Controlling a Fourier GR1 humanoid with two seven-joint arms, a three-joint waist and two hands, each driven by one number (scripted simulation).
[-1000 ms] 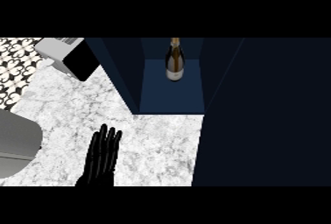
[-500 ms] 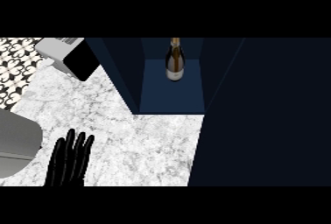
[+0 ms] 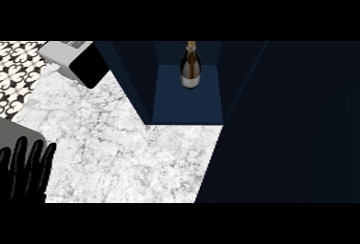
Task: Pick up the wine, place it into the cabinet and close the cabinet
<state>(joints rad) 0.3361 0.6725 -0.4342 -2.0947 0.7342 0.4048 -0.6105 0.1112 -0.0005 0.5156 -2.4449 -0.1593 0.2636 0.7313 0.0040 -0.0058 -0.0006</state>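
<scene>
The wine bottle (image 3: 190, 66) stands upright at the back of the open dark blue cabinet (image 3: 186, 102), on its shelf. My left hand (image 3: 25, 169) shows at the lower left edge over the marble counter, black fingers straight and pointing up, holding nothing, far from the bottle. The cabinet's dark door panel (image 3: 288, 124) fills the right side of the view. My right hand is nowhere in the view.
A grey and black toaster-like appliance (image 3: 76, 61) sits at the back left of the marble counter (image 3: 141, 157). A grey rounded object (image 3: 14, 136) lies at the left edge, just behind my left hand. Patterned tiles (image 3: 17, 71) show at the far left.
My left hand has slid leftward along the counter toward the left edge, fingers still straight. The bottle and cabinet body have not moved, but the door has swung a little.
</scene>
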